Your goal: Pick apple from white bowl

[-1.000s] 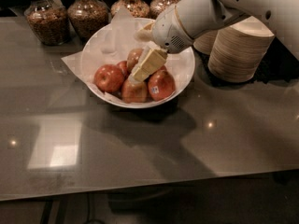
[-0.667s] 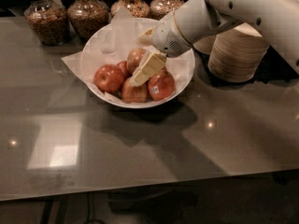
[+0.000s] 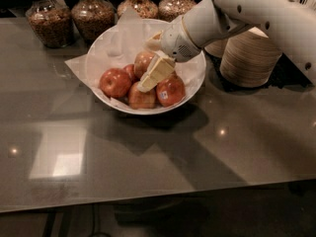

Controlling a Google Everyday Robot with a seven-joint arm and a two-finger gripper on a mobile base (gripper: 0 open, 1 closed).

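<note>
Countertop (image 3: 148,172), grey and glossy, fills the near part and carries a pale square reflection at the left. Past it stands the white bowl (image 3: 196,85), lined with crumpled white paper (image 3: 116,41) that sticks out over its left rim. Five apples lie in it. The apple (image 3: 139,99), orange-red with a paler side, sits at the front of the bowl between a deep red apple (image 3: 115,82) on the left and a redder apple (image 3: 173,89) on the right. The right-hand one wears a small white sticker (image 3: 163,95), its print too small to read. Two more apples lie behind these.

The gripper (image 3: 147,85) slants down from the upper right, its cream tip just above or on the front apple; whether the jaws are spread or closed I cannot tell. The white arm (image 3: 256,9) runs off to the right.

A stack of beige bowls (image 3: 249,58) stands just right of the white bowl. Four glass jars (image 3: 47,21) of brown, grainy food line the far edge.
</note>
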